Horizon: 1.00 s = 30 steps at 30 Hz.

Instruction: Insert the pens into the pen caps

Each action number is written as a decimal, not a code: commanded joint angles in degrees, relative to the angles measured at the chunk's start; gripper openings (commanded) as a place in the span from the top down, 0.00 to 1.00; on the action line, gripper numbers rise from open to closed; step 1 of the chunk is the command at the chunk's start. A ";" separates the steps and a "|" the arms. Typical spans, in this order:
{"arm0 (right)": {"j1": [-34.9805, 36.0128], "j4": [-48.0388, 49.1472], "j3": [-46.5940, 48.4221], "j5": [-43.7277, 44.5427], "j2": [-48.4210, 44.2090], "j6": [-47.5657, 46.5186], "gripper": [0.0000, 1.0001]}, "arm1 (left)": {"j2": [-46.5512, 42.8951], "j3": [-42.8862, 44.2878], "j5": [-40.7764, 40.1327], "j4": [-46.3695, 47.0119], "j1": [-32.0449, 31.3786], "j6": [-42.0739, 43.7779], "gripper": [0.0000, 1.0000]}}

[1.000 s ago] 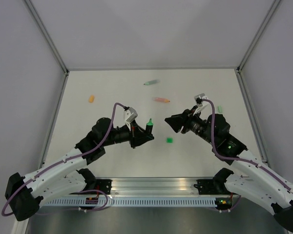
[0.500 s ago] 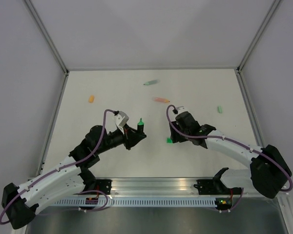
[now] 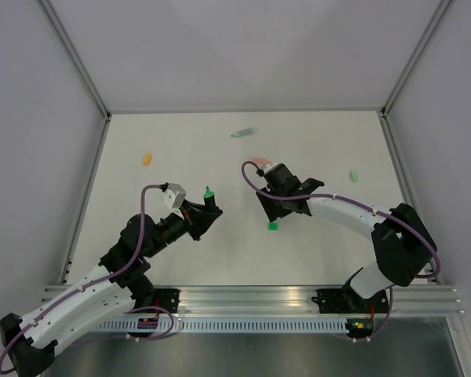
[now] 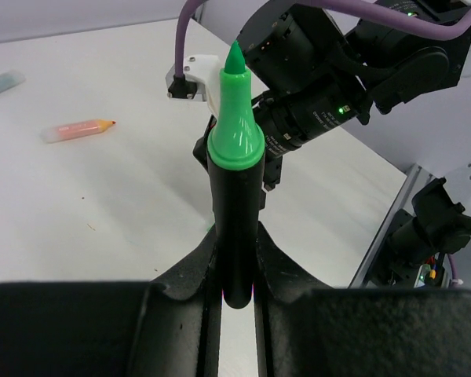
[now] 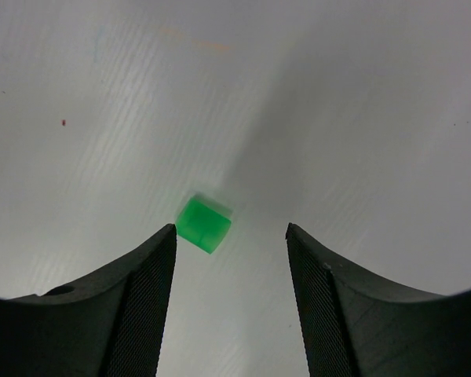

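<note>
My left gripper (image 3: 200, 215) (image 4: 234, 236) is shut on the black pen with the bright green tip (image 3: 208, 193) (image 4: 235, 188), held upright above the table. My right gripper (image 3: 268, 212) (image 5: 231, 229) is open and points down over the bright green cap (image 3: 273, 226) (image 5: 204, 223), which lies on the table just beyond its left fingertip. The salmon orange pen (image 3: 257, 159) (image 4: 77, 129) lies behind the right wrist. The mint green pen (image 3: 242, 133) (image 4: 1, 82) lies further back. The orange cap (image 3: 147, 159) is at the far left, the mint cap (image 3: 353, 176) at the right.
The white table (image 3: 180, 149) is bounded by grey walls and metal posts at the back corners. An aluminium rail (image 3: 251, 298) with both arm bases runs along the near edge. The right arm's forearm (image 3: 337, 208) stretches across the right half of the table.
My left gripper has drawn back to the left and toward its base with the pen. My right arm has come down over the bright green cap.
</note>
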 commanded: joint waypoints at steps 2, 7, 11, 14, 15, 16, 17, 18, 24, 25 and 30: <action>0.53 -4.02 2.12 2.42 1.96 -6.63 0.37 | -1.64 -0.69 -2.18 1.57 -0.13 1.12 0.98; 0.70 -6.13 3.11 -16.12 1.45 -23.58 0.17 | -4.55 -2.80 -7.19 2.53 -0.13 0.77 0.98; 0.97 -4.98 1.60 -14.22 1.96 -33.97 0.13 | -7.09 -2.62 -8.25 1.30 -0.13 0.60 0.98; 0.62 -9.20 3.63 -12.03 6.97 -39.60 0.13 | -9.82 -3.24 -8.86 0.95 -0.13 -0.28 0.98; -0.08 -10.95 4.07 -11.06 8.20 -40.66 0.14 | -10.52 -3.24 -8.95 0.78 -0.13 -0.37 0.98; -0.78 -11.75 5.20 -10.62 10.21 -41.80 0.15 | -12.01 -3.24 -9.56 -0.18 -0.13 -0.37 0.98; -1.31 -12.54 5.73 -11.05 10.93 -42.33 0.16 | -12.72 -2.98 -10.00 -0.80 -0.13 -0.37 0.98; -1.92 -13.51 6.09 -11.31 11.37 -42.78 0.17 | -13.42 -2.89 -10.70 -1.15 -0.13 -0.37 0.98; -2.02 -11.32 6.79 -15.44 10.85 -45.33 0.18 | -16.68 -3.24 -11.67 -2.12 -0.13 -0.55 0.98; -1.93 -11.49 7.14 -15.97 11.11 -45.59 0.19 | -16.59 -3.24 -11.94 -2.21 -0.13 -0.55 0.98; -2.02 -11.76 6.88 -17.12 13.13 -47.52 0.21 | -16.68 -3.24 -12.03 -2.30 -0.13 -0.72 0.98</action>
